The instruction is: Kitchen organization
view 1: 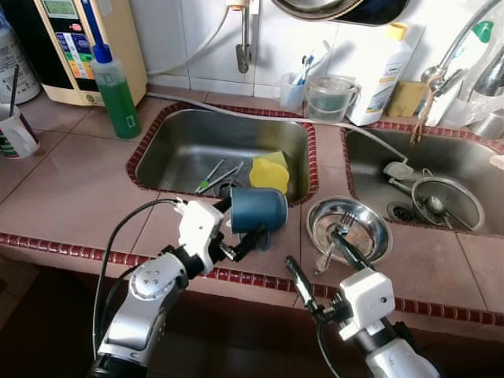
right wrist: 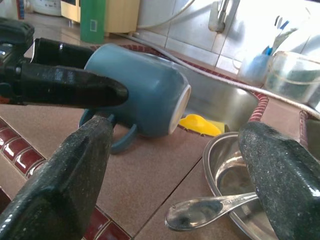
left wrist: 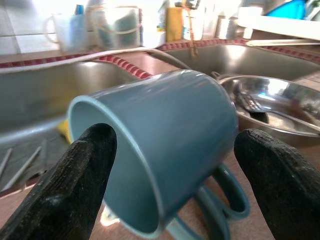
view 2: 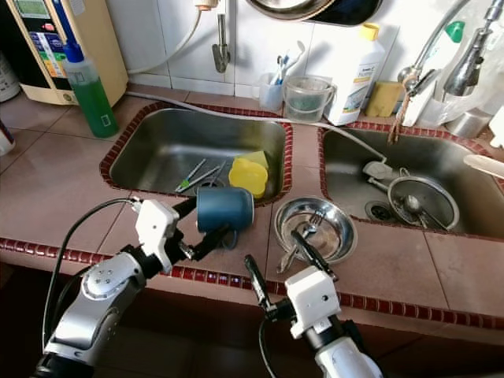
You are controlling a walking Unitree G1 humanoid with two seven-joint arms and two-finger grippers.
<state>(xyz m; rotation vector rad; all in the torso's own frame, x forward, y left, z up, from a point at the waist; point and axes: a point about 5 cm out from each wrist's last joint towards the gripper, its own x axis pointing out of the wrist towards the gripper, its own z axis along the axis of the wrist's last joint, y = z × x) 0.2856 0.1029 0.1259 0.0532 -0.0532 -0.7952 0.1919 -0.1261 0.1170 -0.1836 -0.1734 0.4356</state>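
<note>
Holding the blue mug on its side, your left gripper has its jaws narrowed around its side, one finger inside the rim and one along the lower wall; in the left wrist view one finger sits inside the mug's mouth and the other outside along its wall, so I judge the grip is made but not yet tested. The mug is at the front edge of the left sink, above the counter, with its handle pointing down and almost on the tiles. To do this step well, you should lift straight up a little before you turn or carry it, so the handle does not drag, and keep the jaws firm, because a smooth round wall can slip. Your right gripper waits with its jaws wide, one finger over the steel bowl; keep it there, apart from the mug's path. Now the count, from left to right: one white cup, one green bottle, two sinks, one blue mug, two yellow sponges, one steel bowl with some cutlery in it, one white bottle, and one strainer in the right sink.
</note>
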